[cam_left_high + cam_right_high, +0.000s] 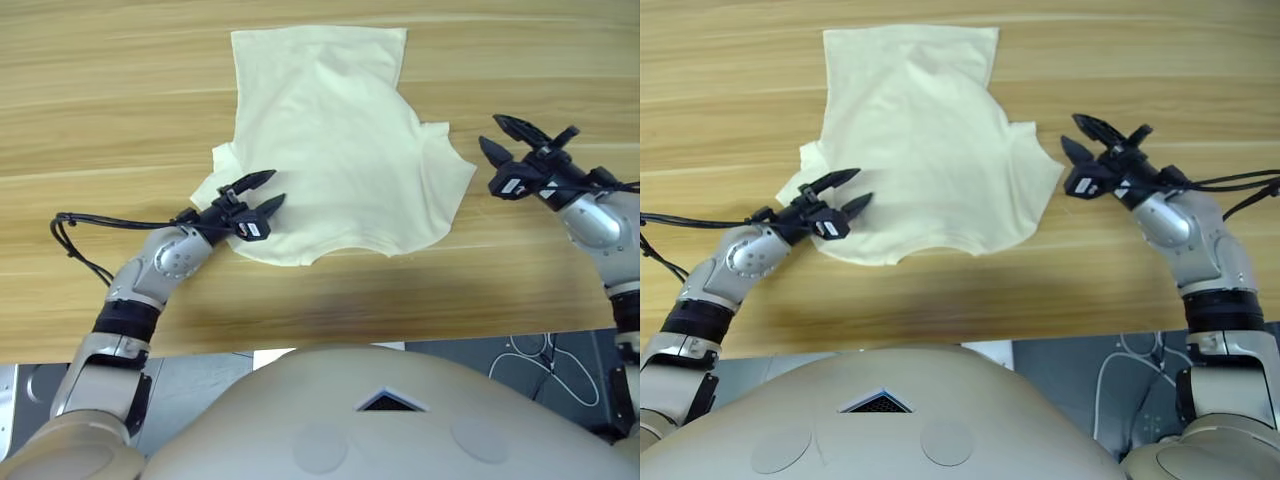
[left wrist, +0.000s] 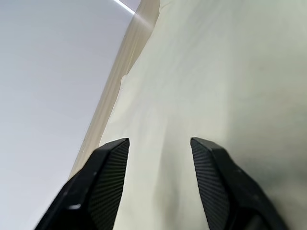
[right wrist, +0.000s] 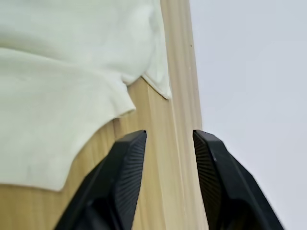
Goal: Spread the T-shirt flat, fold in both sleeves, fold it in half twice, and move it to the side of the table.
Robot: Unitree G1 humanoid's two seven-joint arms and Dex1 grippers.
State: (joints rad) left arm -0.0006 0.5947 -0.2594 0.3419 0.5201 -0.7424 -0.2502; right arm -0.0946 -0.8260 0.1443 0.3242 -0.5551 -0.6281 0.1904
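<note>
Wood-grain table (image 1: 100,100), creased pale T-shirt (image 1: 330,150), ribbed L fingers (image 2: 110,182) spread.

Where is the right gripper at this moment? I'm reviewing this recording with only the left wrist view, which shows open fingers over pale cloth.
Observer: The right gripper is open and holds nothing. It is over the bare table, just beside the T-shirt.
Operator: Is the shirt spread flat?
Observer: Mostly. The body lies flat with the hem away from the robot, and the left sleeve sticks out sideways, partly under the left gripper.
Operator: And the other sleeve?
Observer: The right sleeve sticks out sideways and is not folded in.
</note>
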